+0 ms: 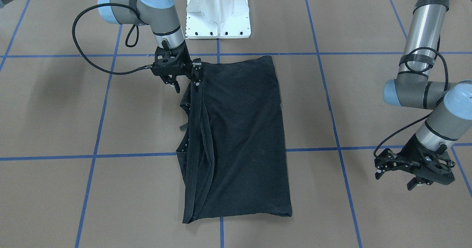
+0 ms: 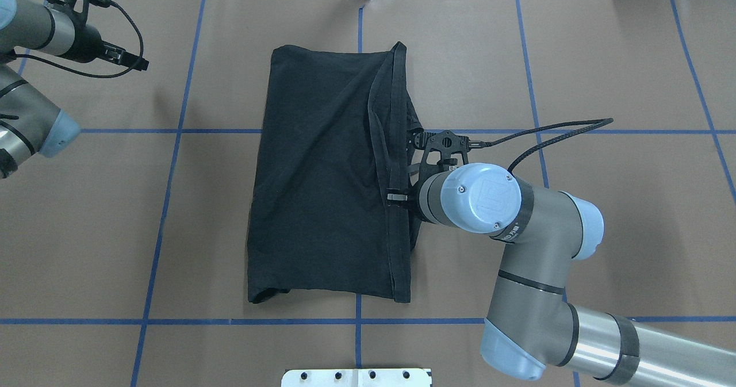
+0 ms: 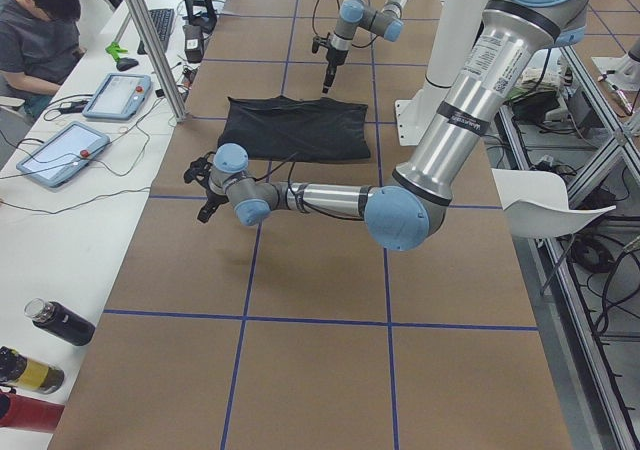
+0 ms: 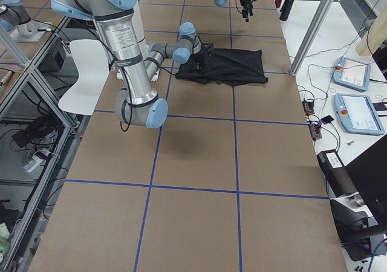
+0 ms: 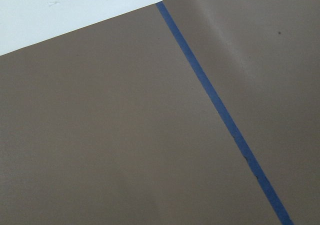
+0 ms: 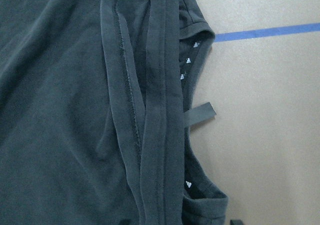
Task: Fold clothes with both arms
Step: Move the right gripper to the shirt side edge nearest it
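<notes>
The black T-shirt point(image 1: 239, 137) lies on the brown table, folded lengthwise into a long strip, with its hem and sleeve edges bunched along one side point(image 2: 394, 163). No graphic or logo shows. My right gripper point(image 1: 187, 83) hangs open just over that bunched edge near the shirt's robot-side end, one fingertip point(image 2: 397, 197) above the hem, the other off the cloth. The right wrist view shows the layered hems point(image 6: 150, 110) and a loose tag point(image 6: 200, 114), with nothing gripped. My left gripper point(image 1: 394, 180) is open and empty, over bare table well off to the side; its wrist view shows only table.
The white pedestal base point(image 1: 217, 16) stands at the robot side of the table. Blue tape lines point(image 1: 121, 155) cross the brown surface. Side benches hold tablets point(image 3: 60, 155), bottles point(image 3: 60, 322) and a metal post point(image 3: 155, 45); a person point(image 3: 40, 20) sits there.
</notes>
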You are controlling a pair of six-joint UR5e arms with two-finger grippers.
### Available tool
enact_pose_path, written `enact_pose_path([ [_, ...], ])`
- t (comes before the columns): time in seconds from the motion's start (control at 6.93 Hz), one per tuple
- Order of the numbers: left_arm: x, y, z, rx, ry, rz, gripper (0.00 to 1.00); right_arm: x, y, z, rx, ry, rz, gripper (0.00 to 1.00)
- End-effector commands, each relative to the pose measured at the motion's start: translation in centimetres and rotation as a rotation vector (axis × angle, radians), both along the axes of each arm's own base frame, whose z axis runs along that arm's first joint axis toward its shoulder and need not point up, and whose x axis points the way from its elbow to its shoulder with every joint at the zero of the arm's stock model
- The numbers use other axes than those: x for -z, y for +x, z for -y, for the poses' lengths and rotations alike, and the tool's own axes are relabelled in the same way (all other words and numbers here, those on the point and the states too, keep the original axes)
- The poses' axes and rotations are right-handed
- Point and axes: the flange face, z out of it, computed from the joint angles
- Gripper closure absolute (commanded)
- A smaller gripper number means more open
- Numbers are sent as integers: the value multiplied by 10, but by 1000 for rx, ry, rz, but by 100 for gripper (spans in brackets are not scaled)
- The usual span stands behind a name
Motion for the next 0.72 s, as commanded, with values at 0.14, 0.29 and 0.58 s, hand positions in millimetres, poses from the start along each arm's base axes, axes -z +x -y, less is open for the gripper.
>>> enact_pose_path([
  [0.14, 4, 0, 0, 1, 6, -4, 0, 40, -64, 32, 4, -48, -152, 0],
  [0.29, 4, 0, 0, 2, 5, -6, 0, 40, -72, 36, 49, -25, -223, 0],
  [0.58, 4, 0, 0, 3, 4, -7, 0, 76, -84, 84, 91, 5, -351, 0],
])
